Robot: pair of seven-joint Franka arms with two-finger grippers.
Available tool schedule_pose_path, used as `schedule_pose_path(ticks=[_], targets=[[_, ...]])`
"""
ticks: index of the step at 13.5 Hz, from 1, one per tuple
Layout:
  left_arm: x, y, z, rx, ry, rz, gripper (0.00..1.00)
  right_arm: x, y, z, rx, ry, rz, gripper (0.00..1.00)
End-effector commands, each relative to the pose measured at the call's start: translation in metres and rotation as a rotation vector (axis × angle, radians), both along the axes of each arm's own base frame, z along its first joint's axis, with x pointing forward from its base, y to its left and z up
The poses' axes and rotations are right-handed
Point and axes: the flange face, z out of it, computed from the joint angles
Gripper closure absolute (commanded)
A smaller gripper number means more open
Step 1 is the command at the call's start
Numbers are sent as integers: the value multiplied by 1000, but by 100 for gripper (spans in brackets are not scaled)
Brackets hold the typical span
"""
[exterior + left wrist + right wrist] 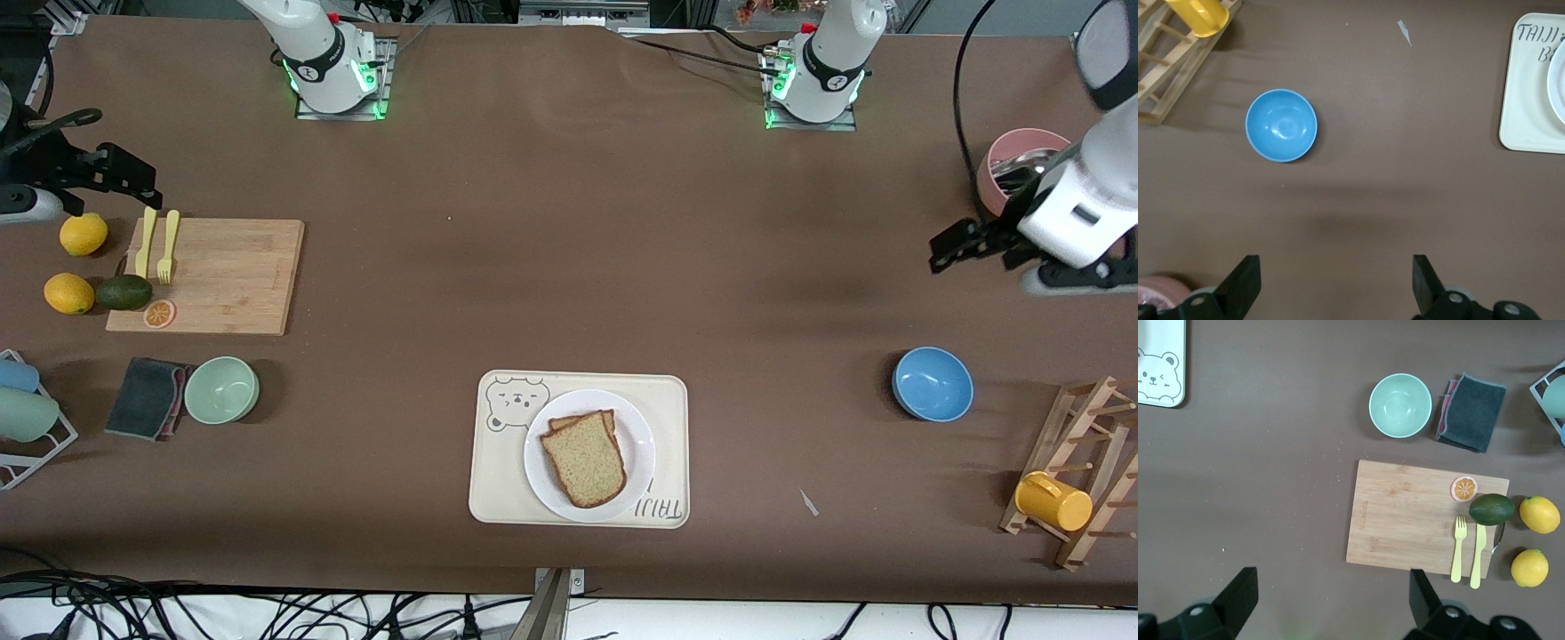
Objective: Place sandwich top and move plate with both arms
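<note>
Already sandwich top on plate; left gripper, right gripper fingers spread.

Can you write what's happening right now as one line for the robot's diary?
sandwich top: on plate, on tray | left gripper: open over table | right gripper: open near cutting board | left moves, right waits

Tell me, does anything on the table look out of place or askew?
Only small things: the sandwich top lies skewed on the slice under it, whose corner shows, on the plate. A small pale scrap lies on the bare table between the tray and the blue bowl.
</note>
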Motion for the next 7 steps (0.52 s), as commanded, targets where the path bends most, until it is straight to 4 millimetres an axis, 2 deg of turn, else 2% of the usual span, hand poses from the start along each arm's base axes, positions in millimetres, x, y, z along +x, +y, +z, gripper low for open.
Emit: schedule_pose_path(ticks=[1, 4, 7], targets=[[-24, 1, 29, 36, 25, -4, 0, -1, 0, 4, -2, 2, -11, 0], [-45, 1, 54, 32, 19, -7, 0, -1, 0, 4, -2, 2, -11, 0], [-52, 0, 62, 31, 19, -9, 0, 0, -1, 3, -4, 2, -10, 0]])
